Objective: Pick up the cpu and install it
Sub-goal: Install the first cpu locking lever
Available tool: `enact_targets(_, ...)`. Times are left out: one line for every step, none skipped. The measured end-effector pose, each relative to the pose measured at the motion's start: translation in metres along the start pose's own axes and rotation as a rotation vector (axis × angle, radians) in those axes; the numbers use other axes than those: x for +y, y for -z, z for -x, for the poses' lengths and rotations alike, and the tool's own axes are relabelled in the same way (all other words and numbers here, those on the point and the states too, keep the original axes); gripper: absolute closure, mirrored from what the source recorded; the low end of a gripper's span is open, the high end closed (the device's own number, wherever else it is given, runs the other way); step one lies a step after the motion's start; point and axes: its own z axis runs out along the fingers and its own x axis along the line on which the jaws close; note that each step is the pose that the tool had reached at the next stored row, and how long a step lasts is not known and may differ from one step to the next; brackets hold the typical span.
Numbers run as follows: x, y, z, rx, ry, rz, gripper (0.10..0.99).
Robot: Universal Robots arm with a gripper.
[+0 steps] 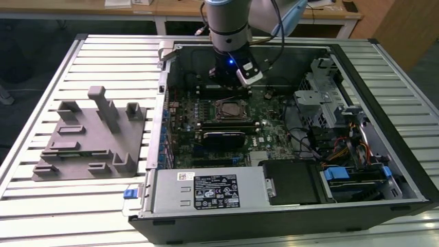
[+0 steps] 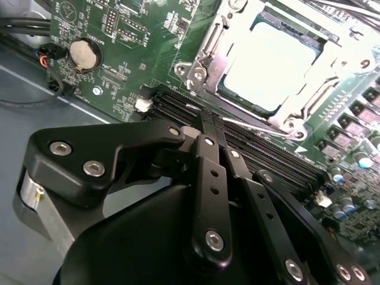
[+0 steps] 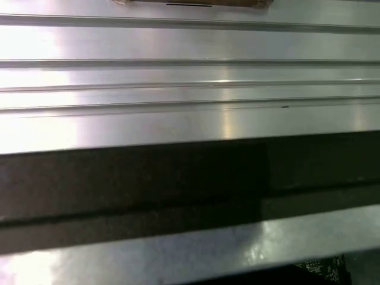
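Gripper (image 2: 205,119) seen in second wrist view – black linkage fingers drawn together, nothing held between them, tips just above memory slots (image 2: 261,157) beside socket (image 2: 270,65). Cpu (image 2: 270,65) seated flat in socket on green motherboard (image 2: 113,35) – square, pale silvery top facing up, glare-washed; long axis not distinguishable.

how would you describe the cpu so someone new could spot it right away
Start at the open black computer case on the slatted metal table, then find the green motherboard inside it. The cpu is the flat, pale silvery square lying in the motherboard's metal-framed socket, the only bright plain plate among dark slots and small components.
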Motion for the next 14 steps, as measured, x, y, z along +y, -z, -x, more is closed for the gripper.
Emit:
enact_targets(-0.0002,-0.0005,-0.0005,-0.0035,0.000,0.000,0.980)
enact_targets(-0.0004,-0.0008,-0.0014,-0.0066,0.001,0.001,0.980)
enact_targets(-0.0005,-0.0010,-0.0025,-0.0088,0.001,0.001,0.980)
enact_targets(-0.0006,-0.0011,-0.0036,-0.0102,0.001,0.001,0.980)
enact_targets(-0.0008,-0.0013,-0.0048,-0.0117,0.000,0.001,0.980)
enact_targets(-0.0010,-0.0015,-0.0060,-0.0133,0.000,0.001,0.980)
enact_targets(-0.0012,-0.0016,-0.0073,-0.0154,-0.001,0.001,0.980)
enact_targets(-0.0013,-0.0019,-0.0086,-0.0178,-0.003,0.000,0.980)
enact_targets(-0.0015,-0.0023,-0.0094,-0.0203,-0.005,-0.001,0.980)
enact_targets(-0.0016,-0.0027,-0.0102,-0.0231,-0.008,-0.002,0.980)
enact_targets(-0.0018,-0.0031,-0.0109,-0.0256,-0.010,-0.003,0.980)
enact_targets(-0.0019,-0.0033,-0.0118,-0.0276,-0.013,-0.004,0.980)
enact_targets(-0.0021,-0.0036,-0.0129,-0.0291,-0.016,-0.004,0.980)
enact_targets(-0.0022,-0.0039,-0.0141,-0.0304,-0.018,-0.005,0.980)
